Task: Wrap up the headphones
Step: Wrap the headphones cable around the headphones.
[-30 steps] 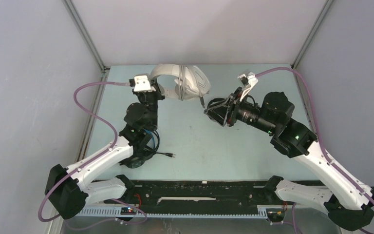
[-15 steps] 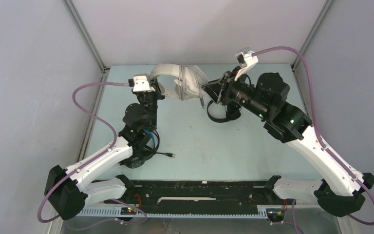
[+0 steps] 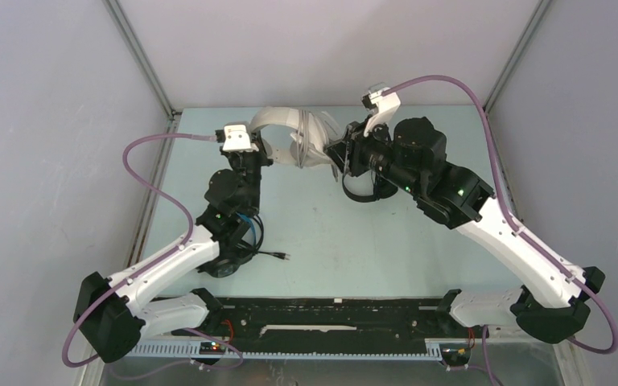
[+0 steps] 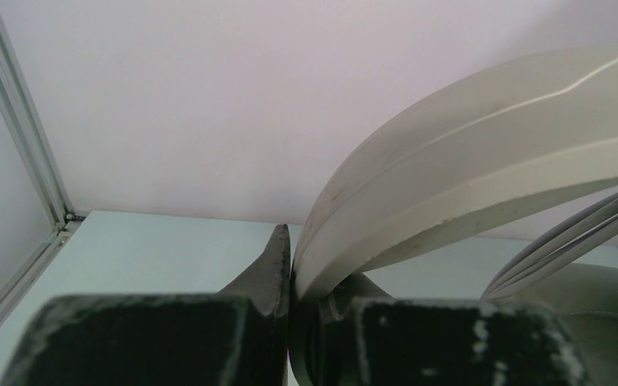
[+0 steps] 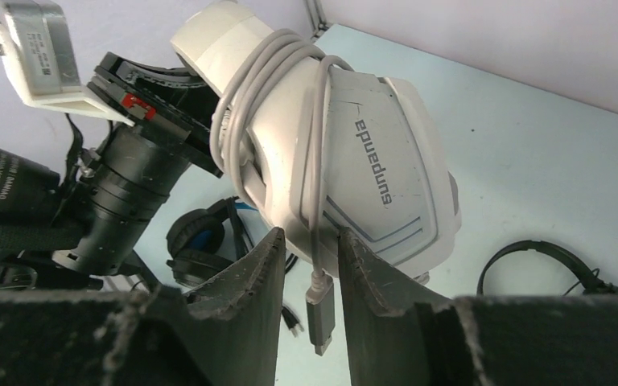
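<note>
Right wrist, white headphones (image 5: pixel 370 161), cable (image 5: pixel 315 185) inside right gripper (image 5: pixel 311 235)

The table (image 3: pixel 330 233) lies open in the middle, but white headphones (image 3: pixel 304 138) are held above it and, seemingly, thin black headphones (image 3: pixel 360 197) lie on its right half.

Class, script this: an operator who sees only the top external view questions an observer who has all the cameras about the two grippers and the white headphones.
Operator: Is the left gripper gripping anything?
Observer: Yes. The left gripper is shut on the headband of the white headphones.
Operator: And the right one, does it have the cord?
Observer: Not pinched, as far as I can see. The right gripper is open; the grey cable hangs down through the gap between its jaws, with the plug dangling free.
</note>
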`<state>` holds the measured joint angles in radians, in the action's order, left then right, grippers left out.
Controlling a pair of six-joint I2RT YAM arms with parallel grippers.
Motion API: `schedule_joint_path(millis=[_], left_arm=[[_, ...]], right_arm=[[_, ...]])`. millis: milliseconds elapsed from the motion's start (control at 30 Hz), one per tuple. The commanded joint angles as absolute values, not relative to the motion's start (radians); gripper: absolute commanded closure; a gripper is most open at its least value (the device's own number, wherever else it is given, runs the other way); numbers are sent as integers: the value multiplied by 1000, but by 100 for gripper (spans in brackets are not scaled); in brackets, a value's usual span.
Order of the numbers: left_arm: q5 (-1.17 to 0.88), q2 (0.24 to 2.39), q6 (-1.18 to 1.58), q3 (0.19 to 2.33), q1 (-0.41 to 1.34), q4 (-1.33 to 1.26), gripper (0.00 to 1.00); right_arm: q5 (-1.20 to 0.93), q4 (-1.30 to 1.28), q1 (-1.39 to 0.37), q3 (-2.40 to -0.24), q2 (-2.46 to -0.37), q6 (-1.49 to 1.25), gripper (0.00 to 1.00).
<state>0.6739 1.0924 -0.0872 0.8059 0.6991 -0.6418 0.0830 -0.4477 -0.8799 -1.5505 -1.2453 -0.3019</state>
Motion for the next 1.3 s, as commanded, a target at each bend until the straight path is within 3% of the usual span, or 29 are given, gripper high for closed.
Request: schedule_joint_path(millis=[0,200,300,700,1267], left_arm=[[672,1076,-53,830,696,-743,100],[672,1076,-51,831,695,-738,100],[675,1075,-47,835,696,-722,100],[719,1085,26,852,696,-554,100],[637,1146,233,1041,659,-128,100]], right_arm=[[144,-450,-887,-1596,-1263,-273,68],[121,-438,-883,-1594,-1284,-282,80],[51,-406,-860,-1583,-1291,-311,99],[-183,-102,-794,-1417,-1246,-476,100],[-94,251,-832,-1245,-1276,-405,100]])
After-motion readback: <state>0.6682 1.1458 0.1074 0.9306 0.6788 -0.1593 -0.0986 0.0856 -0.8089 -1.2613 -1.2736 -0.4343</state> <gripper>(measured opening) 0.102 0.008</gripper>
